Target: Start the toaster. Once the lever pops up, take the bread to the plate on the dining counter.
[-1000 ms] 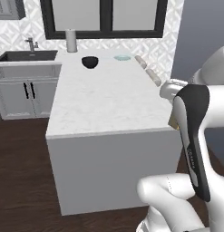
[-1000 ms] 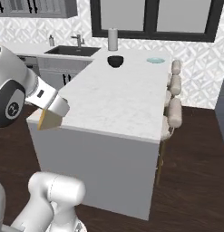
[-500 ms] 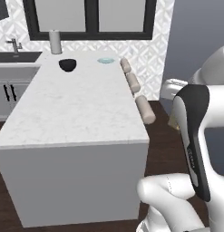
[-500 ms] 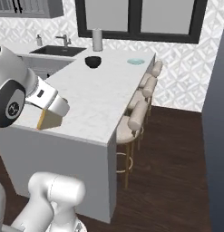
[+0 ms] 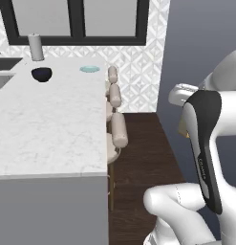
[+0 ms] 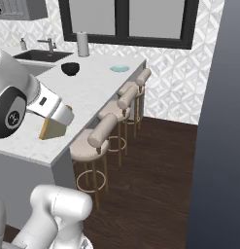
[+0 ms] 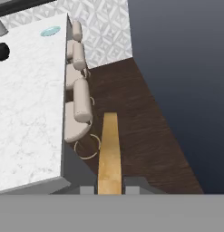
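Observation:
My gripper (image 7: 109, 187) is shut on the bread (image 7: 109, 152), a thin tan slice with a golden crust that I see edge-on, sticking out between the fingertips. In the right base view the bread (image 6: 52, 129) hangs under the gripper (image 6: 57, 121) over the near corner of the dining counter (image 6: 87, 95). A corner of the bread (image 5: 184, 130) peeks out behind my arm in the left base view. The pale blue-green plate (image 5: 90, 69) (image 6: 119, 68) (image 7: 50, 31) lies empty at the counter's far end, by the stool-side edge. The toaster is out of view.
A dark bowl (image 5: 41, 74) (image 6: 70, 68) and a grey cylinder (image 5: 36, 47) (image 6: 82, 44) stand at the far end of the counter. Three beige stools (image 6: 99, 138) (image 5: 119, 129) line the counter's side. A sink (image 6: 41, 55) lies far left. A dark wall (image 6: 221, 121) rises right of the wood floor.
The whole picture has shifted: the base has moved to the right past the counter's corner, and the stools and dark floor have come into view. The bread stays in the gripper.

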Robot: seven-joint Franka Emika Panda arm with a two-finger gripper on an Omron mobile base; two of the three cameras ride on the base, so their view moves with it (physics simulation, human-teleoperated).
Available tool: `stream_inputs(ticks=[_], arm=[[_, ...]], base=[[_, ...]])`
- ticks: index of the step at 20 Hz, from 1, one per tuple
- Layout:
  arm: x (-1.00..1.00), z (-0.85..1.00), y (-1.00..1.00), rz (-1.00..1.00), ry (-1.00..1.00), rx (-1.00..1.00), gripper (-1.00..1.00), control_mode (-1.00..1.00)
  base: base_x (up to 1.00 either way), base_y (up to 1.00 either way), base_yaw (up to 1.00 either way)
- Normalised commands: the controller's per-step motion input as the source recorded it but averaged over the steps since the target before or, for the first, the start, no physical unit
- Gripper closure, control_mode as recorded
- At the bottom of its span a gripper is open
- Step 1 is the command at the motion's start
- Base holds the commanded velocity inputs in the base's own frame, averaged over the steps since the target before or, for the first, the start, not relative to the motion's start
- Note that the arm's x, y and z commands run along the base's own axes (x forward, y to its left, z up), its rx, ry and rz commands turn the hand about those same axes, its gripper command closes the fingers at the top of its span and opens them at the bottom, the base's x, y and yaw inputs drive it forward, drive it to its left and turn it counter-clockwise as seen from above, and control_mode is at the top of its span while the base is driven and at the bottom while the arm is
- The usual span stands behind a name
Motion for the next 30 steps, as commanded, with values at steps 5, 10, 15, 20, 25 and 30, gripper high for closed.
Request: stream_inputs(ticks=[5, 10, 15, 20, 25, 30], arm=[[0.00, 0.00, 0.00, 0.00, 0.00, 0.00, 1.00, 1.00], [0.00, 0.00, 0.00, 0.00, 0.00, 0.00, 1.00, 1.00], [0.00, 0.00, 0.00, 0.00, 0.00, 0.00, 1.00, 1.00], [0.00, 0.00, 0.00, 0.00, 0.00, 0.00, 1.00, 1.00], [0.00, 0.00, 0.00, 0.00, 0.00, 0.00, 1.00, 1.00], [0.00, 0.00, 0.00, 0.00, 0.00, 0.00, 1.00, 1.00]], base=[[0.97, -1.00, 0.03], [1.00, -0.92, 0.02], [1.00, -0.70, 0.07], [1.00, -0.44, 0.14], [1.00, -0.25, 0.23], [1.00, -0.37, 0.31]])
